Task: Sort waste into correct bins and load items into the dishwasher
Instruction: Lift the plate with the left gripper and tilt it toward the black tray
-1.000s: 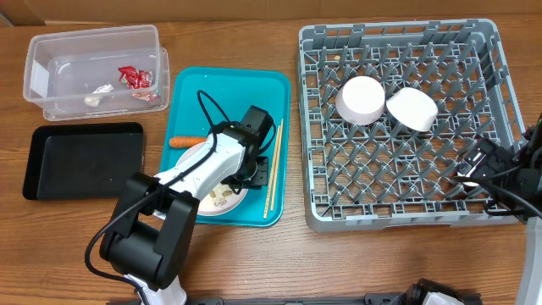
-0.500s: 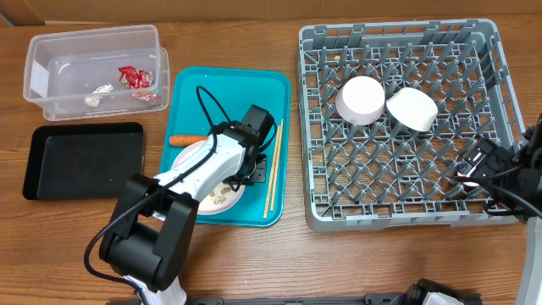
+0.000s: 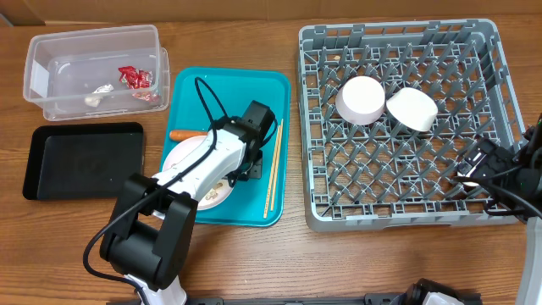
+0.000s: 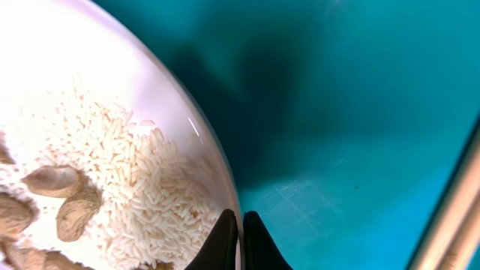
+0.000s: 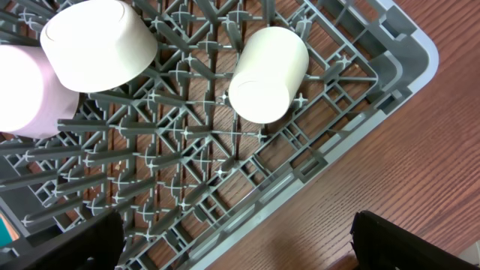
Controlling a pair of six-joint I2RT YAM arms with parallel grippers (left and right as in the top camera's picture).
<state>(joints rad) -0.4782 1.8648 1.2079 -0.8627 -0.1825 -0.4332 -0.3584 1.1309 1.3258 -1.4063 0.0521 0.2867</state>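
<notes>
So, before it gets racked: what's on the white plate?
White rice grains and tan peanut-like scraps lie on the plate. In the overhead view the left arm covers much of it, so the rest is hidden.

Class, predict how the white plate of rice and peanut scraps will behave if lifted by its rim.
Probably stiff: the plate looks rigid and glossy, so perhaps slippery. Loose rice and peanut scraps would likely slide off if it tilts.

Glossy white plate (image 4: 127, 60), grey plastic rack (image 5: 337, 146)
</notes>
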